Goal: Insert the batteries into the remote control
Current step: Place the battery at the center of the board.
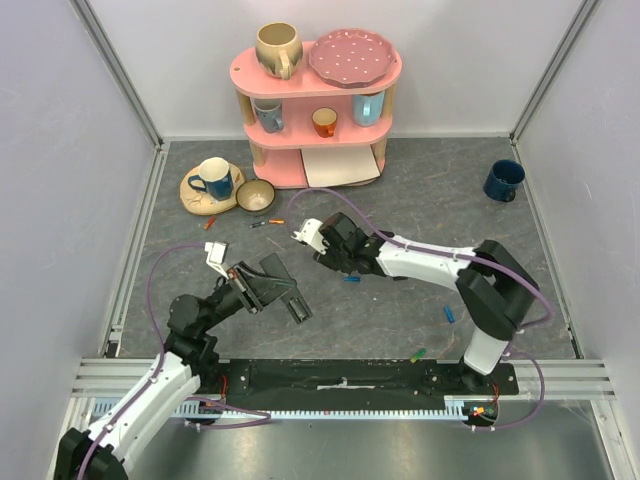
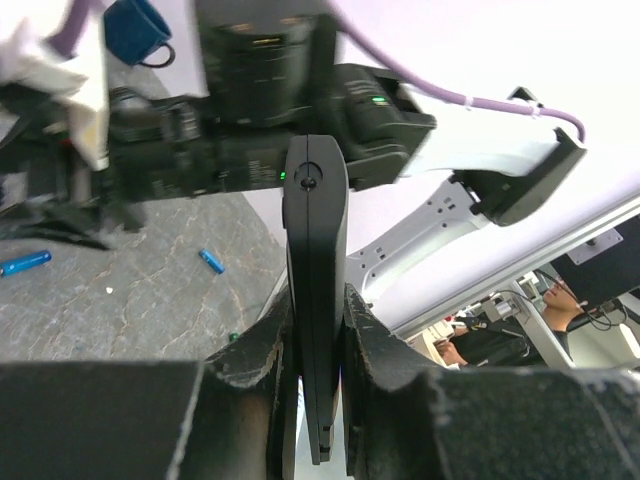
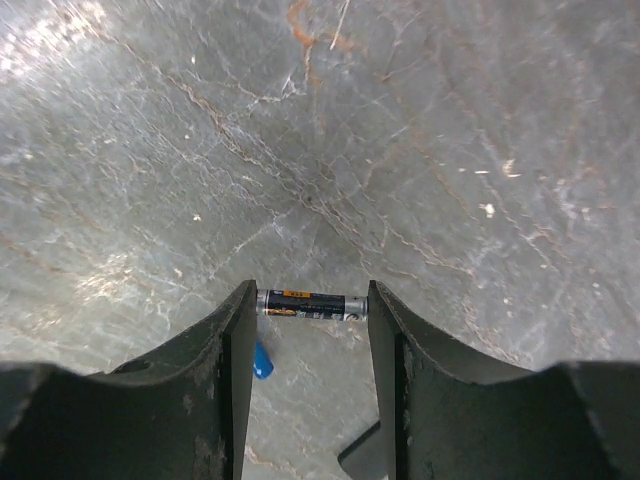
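My left gripper (image 1: 270, 287) is shut on the remote control (image 1: 292, 302), a flat black bar. In the left wrist view the remote (image 2: 317, 290) stands edge-on between my fingers (image 2: 250, 360), pointing toward the right arm. My right gripper (image 1: 324, 256) is just right of it, above the table. In the right wrist view it (image 3: 312, 310) holds a black-and-orange battery (image 3: 312, 303) lengthwise, end to end between the fingertips. Loose batteries lie on the table: a blue one (image 1: 351, 279) under the right gripper, another blue one (image 1: 449, 313), a green one (image 1: 417, 354), and small ones (image 1: 265, 224) (image 1: 210, 223) near the bowl.
A pink shelf (image 1: 316, 160) with mugs and a plate stands at the back. A blue mug on a saucer (image 1: 212, 180) and a bowl (image 1: 255, 195) sit at back left. A dark blue mug (image 1: 503, 180) stands at back right. Grey walls close in both sides.
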`<state>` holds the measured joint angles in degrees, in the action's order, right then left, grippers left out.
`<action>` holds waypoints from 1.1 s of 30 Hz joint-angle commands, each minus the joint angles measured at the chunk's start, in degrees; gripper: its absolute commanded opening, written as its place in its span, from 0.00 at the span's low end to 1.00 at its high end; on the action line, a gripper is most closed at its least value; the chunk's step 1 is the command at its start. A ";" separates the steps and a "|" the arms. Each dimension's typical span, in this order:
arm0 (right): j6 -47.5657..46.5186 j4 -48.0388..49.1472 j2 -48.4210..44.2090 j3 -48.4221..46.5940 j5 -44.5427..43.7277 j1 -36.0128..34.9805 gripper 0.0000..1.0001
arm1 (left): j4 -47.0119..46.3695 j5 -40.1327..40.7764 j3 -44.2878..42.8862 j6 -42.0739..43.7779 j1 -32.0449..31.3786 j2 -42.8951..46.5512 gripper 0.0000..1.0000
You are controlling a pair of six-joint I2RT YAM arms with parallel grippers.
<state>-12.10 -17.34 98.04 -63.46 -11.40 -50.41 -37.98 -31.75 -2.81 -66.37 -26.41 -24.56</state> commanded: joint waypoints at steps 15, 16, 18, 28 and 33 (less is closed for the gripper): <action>1.20 1.44 8.22 -3.95 15.70 8.84 0.45 | 0.53 -0.24 7.03 1.68 0.13 5.66 0.02; 1.55 1.35 8.48 -4.04 15.79 8.93 0.46 | 0.62 -0.24 6.94 1.68 0.13 5.66 0.02; 1.81 1.08 9.10 -4.39 16.58 9.28 0.48 | 0.62 -0.16 6.94 1.77 0.13 5.57 0.02; 2.69 0.21 9.54 -4.92 15.18 9.19 0.63 | 0.71 -0.07 7.12 2.03 0.13 5.57 0.02; 3.39 -0.50 9.28 -5.53 13.43 9.19 0.70 | 0.89 -0.07 7.20 2.03 0.13 5.84 0.02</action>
<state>-9.56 -17.08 106.89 -66.50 3.18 -41.30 -35.83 -31.81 -2.81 -66.35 -26.41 -18.83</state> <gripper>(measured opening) 0.685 0.243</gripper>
